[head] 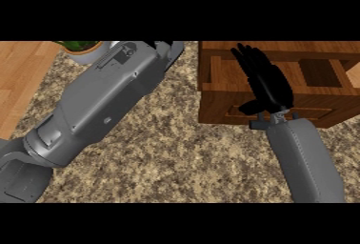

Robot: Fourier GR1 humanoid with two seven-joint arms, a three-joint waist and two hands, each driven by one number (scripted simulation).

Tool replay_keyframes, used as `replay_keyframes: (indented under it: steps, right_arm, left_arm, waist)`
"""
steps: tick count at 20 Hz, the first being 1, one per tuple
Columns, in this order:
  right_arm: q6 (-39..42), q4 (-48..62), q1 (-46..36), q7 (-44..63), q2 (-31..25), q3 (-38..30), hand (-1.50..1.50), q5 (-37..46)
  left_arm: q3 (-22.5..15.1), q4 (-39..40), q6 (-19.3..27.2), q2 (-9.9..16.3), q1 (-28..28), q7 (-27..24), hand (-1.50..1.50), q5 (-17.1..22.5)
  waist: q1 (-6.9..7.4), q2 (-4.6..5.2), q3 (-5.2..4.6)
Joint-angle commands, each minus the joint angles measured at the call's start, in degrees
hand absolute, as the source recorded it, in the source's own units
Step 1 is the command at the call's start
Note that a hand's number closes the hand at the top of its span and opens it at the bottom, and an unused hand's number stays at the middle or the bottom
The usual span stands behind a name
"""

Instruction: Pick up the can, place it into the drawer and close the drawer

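Can: not visible anywhere; it may lie inside the drawer (320, 71) already or be hidden under an arm, and I cannot tell which.
Drawer: pulled out of the wooden cabinet (232, 107), its dark compartment showing towards the cabinet's right end, still open.
Right hand: the right hand (265, 78) lies over the cabinet, just left of the drawer's compartment, fingers straight and close together, holding nothing.
Left hand: hidden at the top edge, left of the cabinet, beyond the left forearm (98, 105); I cannot tell how its fingers stand.
Pot: a pale plant pot (83, 49) with green leaves shows well left of the cabinet, beside the left forearm.
Risk, drawer: judged from here, a push by the flat fingers off the drawer front's middle could skew it and leave it part open.
Risk, can: if the can is not inside, closing now would shut it out.
Risk, pot: the left forearm could nudge the pot.
Writing: no brand, label or lettering can be read.
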Motion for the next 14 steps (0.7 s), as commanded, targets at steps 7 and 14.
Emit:
replay_keyframes:
  steps: [7,14]
  right_arm:
    - [-14.8,25.8,-12.1,0.8,0.3,-3.8,-1.50,6.8]
    - [-25.8,37.1,-16.0,-1.2,0.7,-6.5,-1.50,7.9]
  left_arm:
    - [-1.2,-11.8,2.5,5.0,6.3,4.5,-1.50,-3.6]
    - [0.7,-15.5,0.4,9.0,9.7,5.9,-1.50,-4.2]
  waist:
    - [0.93,-0.01,0.03]
    - [1.21,0.44,0.05]
